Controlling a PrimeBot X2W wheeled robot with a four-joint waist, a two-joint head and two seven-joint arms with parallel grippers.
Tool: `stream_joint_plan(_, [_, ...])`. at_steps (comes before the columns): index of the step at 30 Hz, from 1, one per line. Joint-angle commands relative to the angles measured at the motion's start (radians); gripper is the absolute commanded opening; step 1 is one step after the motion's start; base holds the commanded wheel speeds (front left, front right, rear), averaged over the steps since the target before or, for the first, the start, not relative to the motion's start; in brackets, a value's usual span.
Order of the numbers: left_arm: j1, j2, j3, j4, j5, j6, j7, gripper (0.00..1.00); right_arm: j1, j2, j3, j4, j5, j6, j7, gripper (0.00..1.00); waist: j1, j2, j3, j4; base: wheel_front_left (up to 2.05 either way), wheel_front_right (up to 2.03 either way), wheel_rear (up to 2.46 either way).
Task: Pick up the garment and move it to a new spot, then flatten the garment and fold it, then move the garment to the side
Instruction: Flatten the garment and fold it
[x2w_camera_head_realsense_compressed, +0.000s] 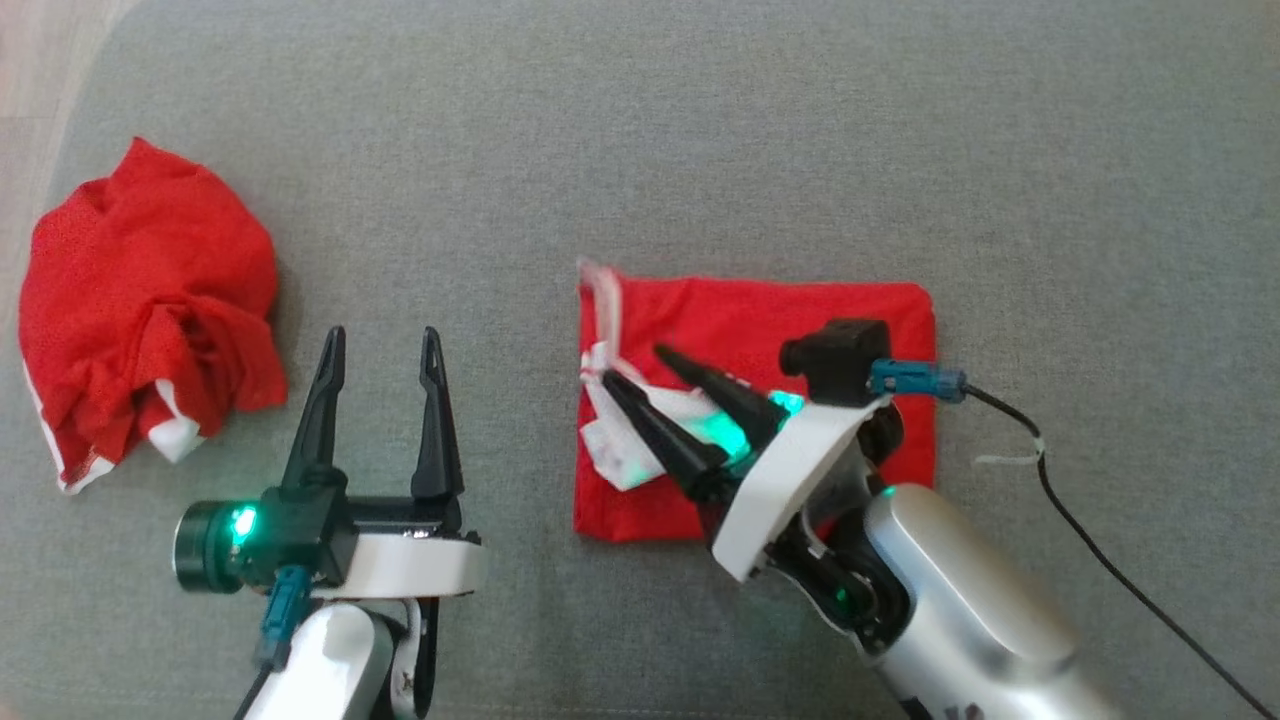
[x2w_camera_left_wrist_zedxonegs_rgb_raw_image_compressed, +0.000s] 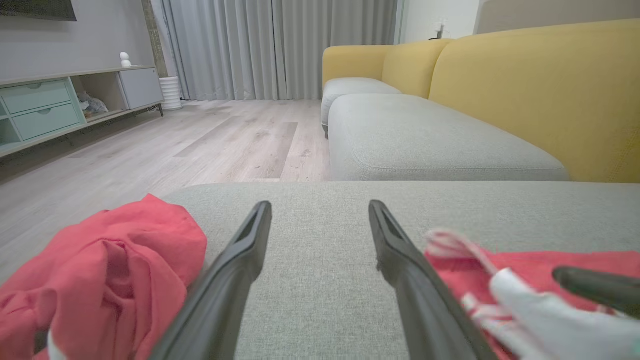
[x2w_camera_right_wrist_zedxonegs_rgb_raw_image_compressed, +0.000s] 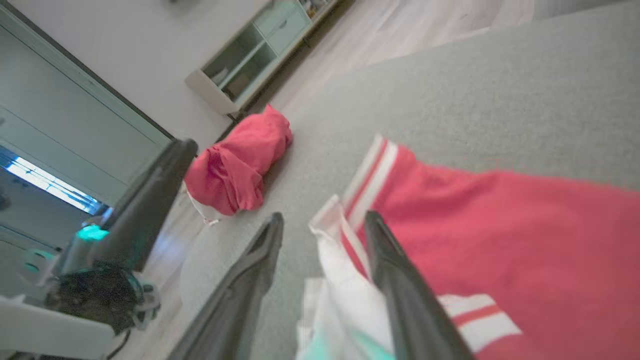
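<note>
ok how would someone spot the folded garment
On the grey cushion, look right of centre, beneath the right gripper. The folded garment lies flat, a red rectangle with white striped trim; the other red garment is a crumpled heap near the left edge.

No readable text, labels, or signs

The folded garment (x2w_camera_head_realsense_compressed: 760, 310) lies on the cushion (x2w_camera_head_realsense_compressed: 700, 150), right of the crumpled garment (x2w_camera_head_realsense_compressed: 140, 290), well apart.

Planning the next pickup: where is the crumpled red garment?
In the head view the crumpled red garment lies at the grey cushion's left edge, left of the open left gripper, well apart from the folded red garment.
</note>
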Motion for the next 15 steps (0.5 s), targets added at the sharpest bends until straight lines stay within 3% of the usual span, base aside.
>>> stream_joint_plan(1, [-0.038, 0.009, 0.033, -0.026, -0.005, -0.002, -0.015, 1.00, -0.038, 0.025, 0.019, -0.046, 0.003, -0.001, -0.032, 1.00, -0.0001, 0.0000, 0.001, -0.004, 0.00, 0.00, 0.00])
stream_joint_plan(7, [-0.035, 0.015, 0.039, -0.017, -0.011, -0.001, -0.018, 1.00, -0.092, -0.001, 0.006, -0.129, -0.050, -0.001, -0.212, 1.00, -0.0001, 0.0000, -0.004, -0.034, 0.00, 0.00, 0.00])
stream_joint_plan(15, [-0.021, 0.034, 0.046, -0.020, -0.012, 0.009, -0.015, 1.00, -0.008, -0.144, -0.268, -0.219, -0.194, -0.001, -0.290, 1.00, -0.0001, 0.0000, -0.025, -0.078, 0.00, 0.00, 0.00])
